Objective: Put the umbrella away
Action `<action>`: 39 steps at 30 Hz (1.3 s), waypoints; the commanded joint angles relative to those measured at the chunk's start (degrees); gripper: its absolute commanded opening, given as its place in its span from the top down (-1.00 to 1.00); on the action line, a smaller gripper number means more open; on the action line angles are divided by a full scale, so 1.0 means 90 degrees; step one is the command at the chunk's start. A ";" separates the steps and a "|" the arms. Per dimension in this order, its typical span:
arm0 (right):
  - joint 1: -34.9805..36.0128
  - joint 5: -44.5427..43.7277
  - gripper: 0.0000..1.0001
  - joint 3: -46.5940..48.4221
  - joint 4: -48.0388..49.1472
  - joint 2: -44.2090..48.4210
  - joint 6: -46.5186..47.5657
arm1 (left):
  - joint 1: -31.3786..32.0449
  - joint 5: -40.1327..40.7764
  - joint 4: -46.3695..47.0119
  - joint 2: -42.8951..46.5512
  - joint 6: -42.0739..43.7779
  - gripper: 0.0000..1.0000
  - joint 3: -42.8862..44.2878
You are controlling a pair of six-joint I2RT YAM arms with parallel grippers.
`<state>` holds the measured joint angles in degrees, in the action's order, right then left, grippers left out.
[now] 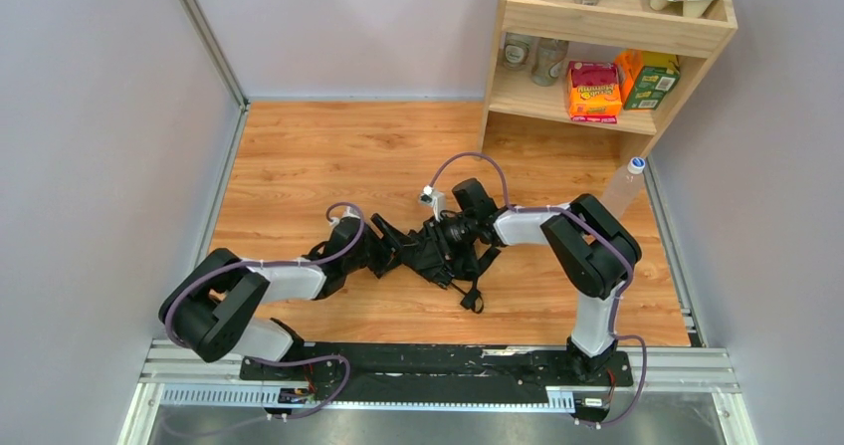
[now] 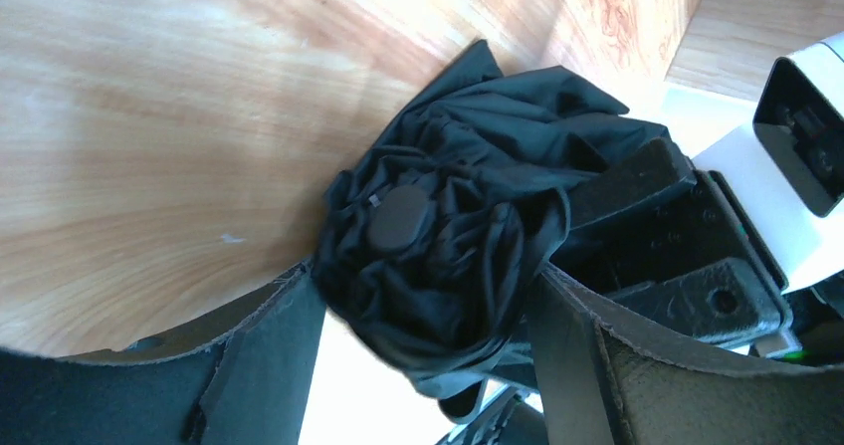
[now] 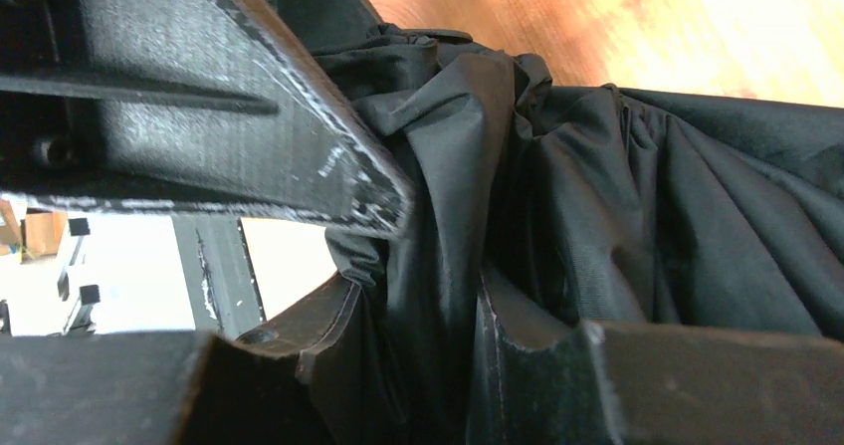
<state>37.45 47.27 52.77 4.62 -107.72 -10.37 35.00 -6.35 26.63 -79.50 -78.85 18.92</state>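
**Task status.** The umbrella [image 1: 435,253] lies in the centre of the frame in the top view, on the wooden table [image 1: 328,156], held between both arms. We judge the canopy collapsed but not tidy. The fabric is bunched in loose folds and the strap [image 1: 476,294] trails free toward the lower edge of the frame. We judge that gathering the folds, securing them and stowing the bundle are still to be done. The shaft is hidden.

**End effectors.** The left gripper [image 2: 428,365] brackets the canopy end, and the fabric fills the gap and touches both fingers [image 2: 264,365]. We read this as a pinch. The right gripper [image 3: 438,266] is pressed onto a pleat of cloth from the opposite side.

**Materials and shapes.**
- Canopy: thin, matte black woven cloth, deeply creased and soft.
- End cap [image 2: 398,218]: smooth, rounded, rigid plastic at the centre of the folds.
- Finger faces: flat, dark and scuffed.
- Table: glossy wood grain.
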 commanded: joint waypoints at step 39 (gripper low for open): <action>0.3289 -0.8678 -0.92 -0.0024 -0.2313 0.2175 0.0800 | 0.0281 0.0686 -0.3121 -0.0493 -0.0301 1.00 0.0709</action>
<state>62.19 -8.73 55.77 -22.87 -86.30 -7.11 37.78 -2.70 24.08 -85.06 -83.48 22.65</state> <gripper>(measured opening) 0.958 0.395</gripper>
